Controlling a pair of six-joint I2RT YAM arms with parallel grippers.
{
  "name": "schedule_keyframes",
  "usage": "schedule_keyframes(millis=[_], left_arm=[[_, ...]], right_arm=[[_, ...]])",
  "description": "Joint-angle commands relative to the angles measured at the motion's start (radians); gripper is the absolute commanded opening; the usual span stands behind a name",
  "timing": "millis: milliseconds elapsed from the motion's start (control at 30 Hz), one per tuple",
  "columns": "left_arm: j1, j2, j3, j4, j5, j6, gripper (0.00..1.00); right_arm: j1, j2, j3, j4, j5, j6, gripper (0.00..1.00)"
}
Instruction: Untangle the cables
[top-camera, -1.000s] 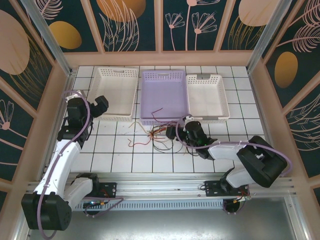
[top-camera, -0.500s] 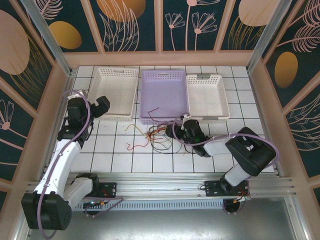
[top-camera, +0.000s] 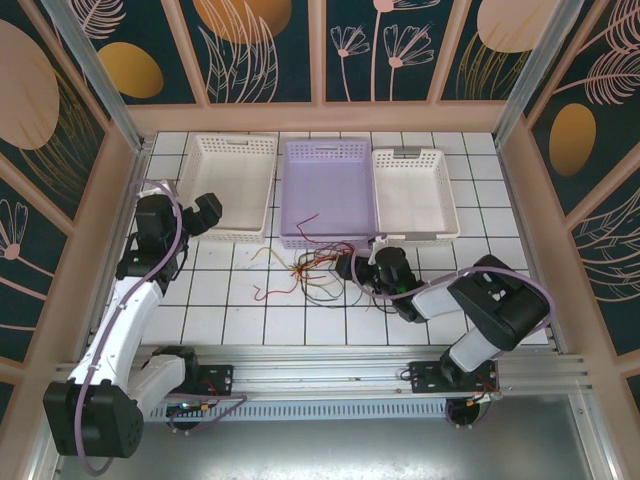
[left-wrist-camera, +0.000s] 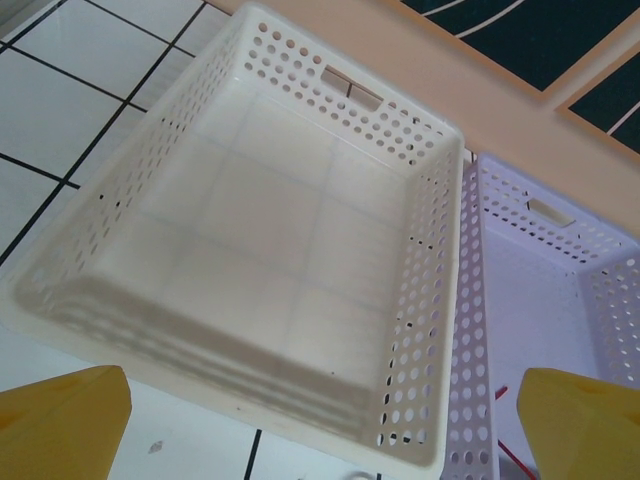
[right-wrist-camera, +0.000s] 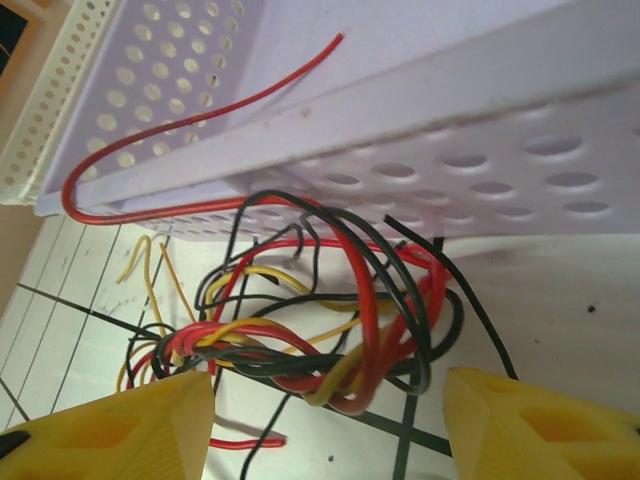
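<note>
Narrowing over the last second, your right gripper (right-wrist-camera: 328, 392) has jaws part-closed but apart, pinching nothing; the red, yellow and black cables (right-wrist-camera: 300, 320) sit knotted between and just ahead of its fingers (right-wrist-camera: 110, 430), lilac basket (right-wrist-camera: 480, 130) right beyond. Your left gripper (left-wrist-camera: 320, 405) hangs spread wide, empty, over the white basket (left-wrist-camera: 430, 300). Tangle intact, so you're probably mid-grab.

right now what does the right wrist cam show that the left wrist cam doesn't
right wrist: the cables, a red, yellow and black tangle on the tiles in front of the perforated wall of the lilac basket, ahead of the open right gripper.
left wrist: the white basket standing beside the lilac one, ahead of the open left gripper.
both: the lilac basket with a red strand reaching inside it, and the tiled table.
</note>
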Motion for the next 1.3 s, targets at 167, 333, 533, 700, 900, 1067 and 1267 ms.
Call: schedule_keyframes(millis=[167,333,533,700,900,1067,1267], left_arm=[[0.008,0.005,0.013,0.005,0.025,0.018,0.99],[0.007,0.010,0.014,0.008,0.032,0.022,0.99],[0.007,0.014,0.014,0.009,0.048,0.023,0.99],[0.008,0.014,0.010,0.011,0.073,0.018,0.99],[0.007,-0.029,-0.072,0.082,0.203,-0.091,0.95],[-0.024,-0.083,-0.224,0.232,0.376,-0.204,0.90],[-0.193,-0.126,-0.312,0.365,0.387,-0.230,0.91]], right_arm=[[0.005,0.095,0.073,0.139,-0.029,0.004,0.53],[0.003,0.159,0.099,0.177,-0.032,0.017,0.42],[0.003,0.168,0.111,0.193,-0.047,0.017,0.23],[0.005,0.121,0.101,0.178,-0.054,0.006,0.13],[0.013,-0.002,0.057,0.139,-0.060,-0.012,0.00],[0.021,-0.144,0.023,0.070,-0.060,-0.034,0.00],[0.021,-0.309,0.023,-0.018,-0.083,-0.052,0.00]])
